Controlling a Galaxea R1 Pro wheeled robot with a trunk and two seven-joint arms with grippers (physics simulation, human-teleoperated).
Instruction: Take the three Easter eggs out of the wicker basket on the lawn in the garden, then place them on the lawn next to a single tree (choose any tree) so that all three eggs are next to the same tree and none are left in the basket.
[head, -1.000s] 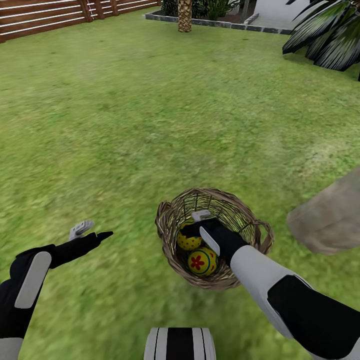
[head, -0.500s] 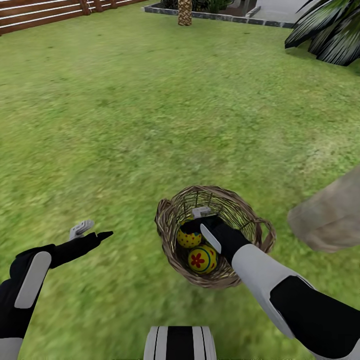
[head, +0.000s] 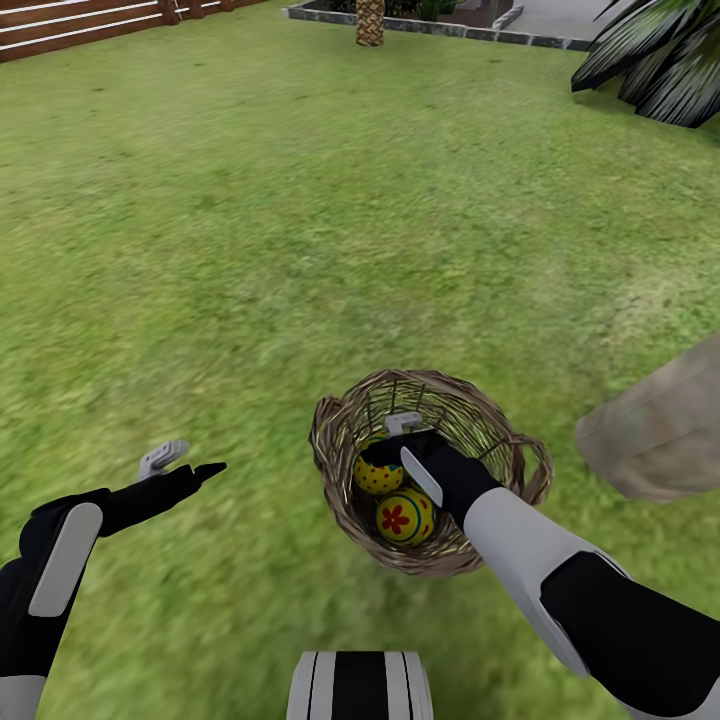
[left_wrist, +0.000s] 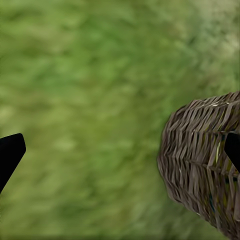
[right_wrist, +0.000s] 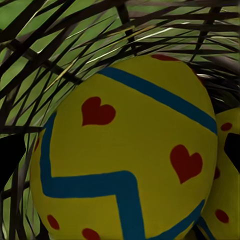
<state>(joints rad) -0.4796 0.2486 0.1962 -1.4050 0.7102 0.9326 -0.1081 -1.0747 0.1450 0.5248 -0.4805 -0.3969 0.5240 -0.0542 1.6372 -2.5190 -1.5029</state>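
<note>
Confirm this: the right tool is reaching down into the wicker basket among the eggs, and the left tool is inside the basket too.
Not quite. The left tool is not inside the wicker basket; the head view shows it out over the lawn, off to the basket's side and apart from it. The rest stands: the right tool is down in the basket among the eggs, beside the dotted egg and the flowered egg.

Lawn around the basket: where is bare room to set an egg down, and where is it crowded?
The lawn lies bare between the wicker basket and the left end effector, and between basket and tree trunk. The basket is crowded: the right end effector is beside the dotted egg and flower egg.
</note>
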